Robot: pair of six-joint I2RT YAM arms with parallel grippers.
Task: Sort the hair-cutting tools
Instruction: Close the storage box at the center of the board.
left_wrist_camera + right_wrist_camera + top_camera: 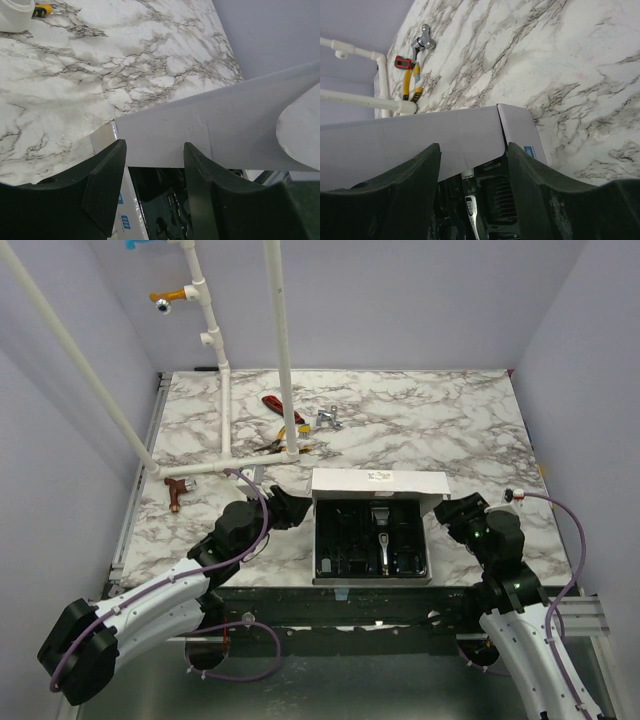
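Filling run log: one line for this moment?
left tool: open, empty, left of box | right tool: open, empty, right of box | lid: up | clipper: inside box

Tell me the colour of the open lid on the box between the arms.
White. The lid stands open and looks plain white, shown best in the top external view.

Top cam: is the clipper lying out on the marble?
No, the clipper lies inside the open box, between the two arms.

The marble table (450, 430) carries a white box (378, 482) (lid open), pliers (283, 443), a T-piece (177, 490).
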